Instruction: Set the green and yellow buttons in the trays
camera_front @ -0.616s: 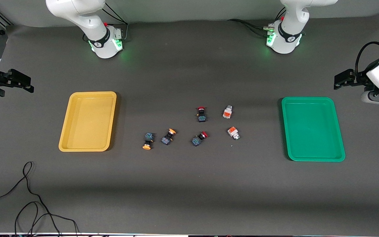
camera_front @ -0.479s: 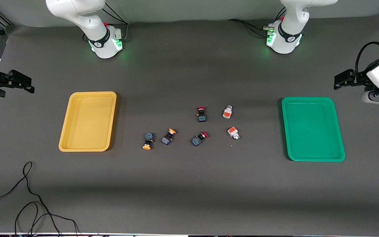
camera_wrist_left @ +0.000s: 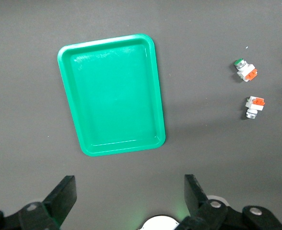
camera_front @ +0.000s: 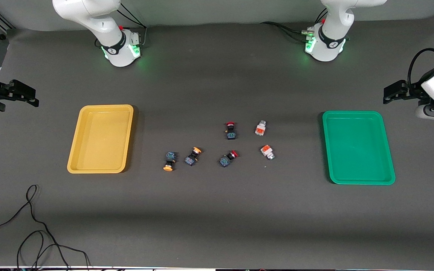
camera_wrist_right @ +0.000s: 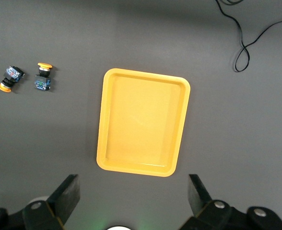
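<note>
In the front view, a matte dark grey worktop (camera_front: 217, 218) is seen carrying two shallow, glossy plastic trays with rounded corners: a yellow tray (camera_front: 100, 138) toward the right arm's end and a green tray (camera_front: 358, 147) toward the left arm's end. Between them lie two orange-capped switches (camera_front: 169, 161), (camera_front: 193, 156), two white-bodied switches (camera_front: 260, 128), (camera_front: 267, 151) and two red-capped switches (camera_front: 230, 130). The left hand (camera_front: 390, 93) and right hand (camera_front: 23, 94) are held high at the table's ends; compared with the earlier frames, both are practically unmoved.

In the left wrist view, the left hand's fingers (camera_wrist_left: 62, 199) are spread wide, empty, above the green tray (camera_wrist_left: 112, 93).

In the right wrist view, the right hand's fingers (camera_wrist_right: 66, 194) are likewise wide and empty above the yellow tray (camera_wrist_right: 142, 122).
</note>
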`<state>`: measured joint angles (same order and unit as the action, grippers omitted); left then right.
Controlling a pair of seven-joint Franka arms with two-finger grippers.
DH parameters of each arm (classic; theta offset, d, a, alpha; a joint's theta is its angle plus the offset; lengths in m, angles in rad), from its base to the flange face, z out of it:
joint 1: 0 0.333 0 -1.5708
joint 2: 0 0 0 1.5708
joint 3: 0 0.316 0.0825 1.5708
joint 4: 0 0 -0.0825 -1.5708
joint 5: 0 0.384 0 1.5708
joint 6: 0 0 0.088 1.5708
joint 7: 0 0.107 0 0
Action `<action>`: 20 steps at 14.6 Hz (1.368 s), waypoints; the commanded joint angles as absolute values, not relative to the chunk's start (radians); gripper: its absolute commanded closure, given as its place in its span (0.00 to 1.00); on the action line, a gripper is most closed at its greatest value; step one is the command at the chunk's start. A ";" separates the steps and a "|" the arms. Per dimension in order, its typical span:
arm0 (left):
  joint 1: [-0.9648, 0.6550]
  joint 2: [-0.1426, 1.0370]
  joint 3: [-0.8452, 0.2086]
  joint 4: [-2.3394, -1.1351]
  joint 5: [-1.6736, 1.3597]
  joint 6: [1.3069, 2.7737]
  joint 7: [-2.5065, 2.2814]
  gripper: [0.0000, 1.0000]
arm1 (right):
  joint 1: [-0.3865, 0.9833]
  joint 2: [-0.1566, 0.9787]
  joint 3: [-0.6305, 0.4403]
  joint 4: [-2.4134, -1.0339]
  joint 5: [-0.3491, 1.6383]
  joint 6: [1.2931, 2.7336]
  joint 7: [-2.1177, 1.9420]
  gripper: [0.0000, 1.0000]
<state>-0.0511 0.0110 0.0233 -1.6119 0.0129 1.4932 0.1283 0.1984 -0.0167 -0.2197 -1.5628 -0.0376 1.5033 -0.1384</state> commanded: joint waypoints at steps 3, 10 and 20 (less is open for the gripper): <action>-0.057 0.014 0.032 -1.595 0.011 1.502 0.114 0.00 | 0.199 0.023 -0.225 -1.520 -0.046 1.477 -0.149 0.00; -0.067 0.017 0.026 -1.603 0.009 1.517 0.098 0.00 | 0.202 0.210 -0.225 -1.506 0.052 1.499 -0.140 0.00; -0.303 0.018 -0.119 -1.873 -0.034 1.808 -0.465 0.00 | 0.380 0.412 -0.216 -1.562 0.198 1.689 0.230 0.01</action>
<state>-0.2267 0.0302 -0.0973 -1.7887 -0.0341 1.7073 -0.3022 0.3117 0.3577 -0.2084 -1.5652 0.1828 1.6359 0.1229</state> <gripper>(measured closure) 0.000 0.004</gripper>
